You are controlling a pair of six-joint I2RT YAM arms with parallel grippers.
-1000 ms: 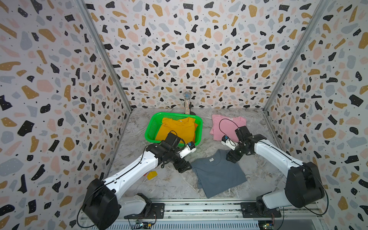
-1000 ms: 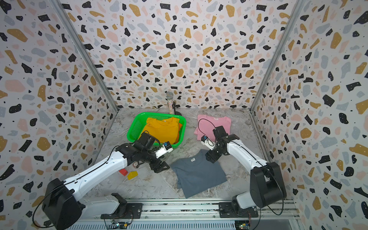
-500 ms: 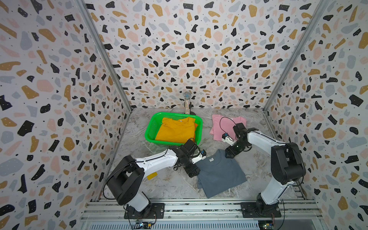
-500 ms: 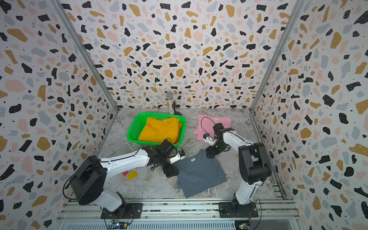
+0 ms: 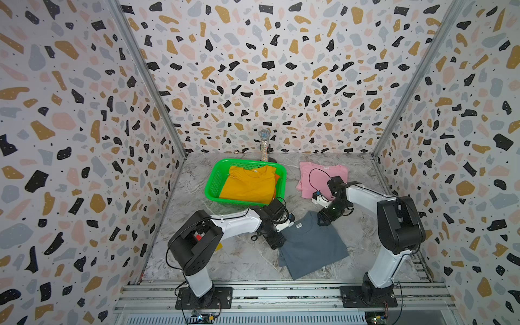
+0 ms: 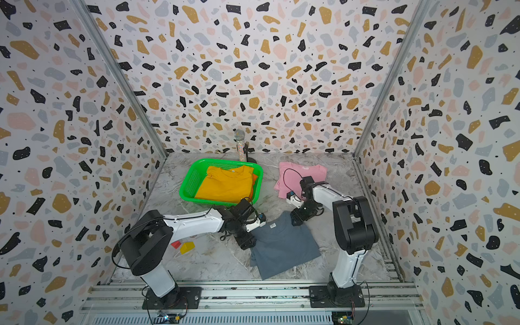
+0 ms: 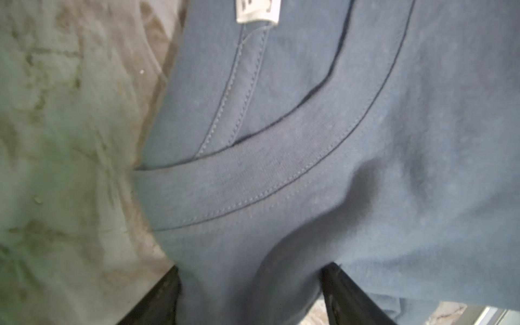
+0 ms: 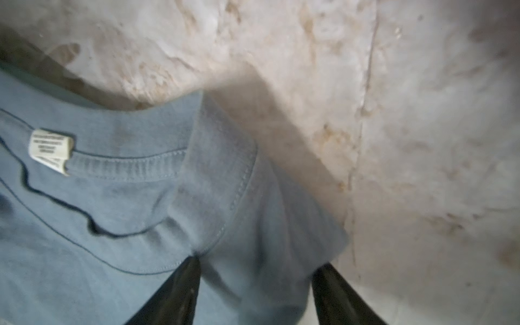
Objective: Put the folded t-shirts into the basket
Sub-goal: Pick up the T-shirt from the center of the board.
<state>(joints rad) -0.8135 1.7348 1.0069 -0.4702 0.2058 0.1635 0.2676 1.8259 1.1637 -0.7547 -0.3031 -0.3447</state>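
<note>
- Marble tabletop (image 5: 239, 261) carries everything, between speckled walls.
- Grey-blue t-shirt (image 5: 312, 247) lies folded and flat on the marble in the front middle, outside the basket, with its collar end towards the back. Both arms reach to it.
- Green basket (image 5: 215, 183) stands behind the left arm, towards the back. The mustard yellow t-shirt (image 5: 249, 184) fills it, and an edge of the orange t-shirt (image 5: 277, 178) shows beneath at its right side.
- Light pink t-shirt (image 5: 337, 170) lies on the marble at back right, well apart from the basket. A black cable loop of the right arm crosses in front of it.
- Left gripper (image 7: 250, 281) sits at the grey-blue shirt's left edge by the collar, its jaws apart with bunched cloth between them.
- Right gripper (image 8: 254, 270) sits at the shirt's far right corner, its jaws likewise apart with a fold of cloth between them.
- Microphone (image 5: 264, 143) stands upright just behind the basket.
- Red block (image 6: 176, 244) and yellow block (image 6: 187, 247) lie side by side near the left arm.
</note>
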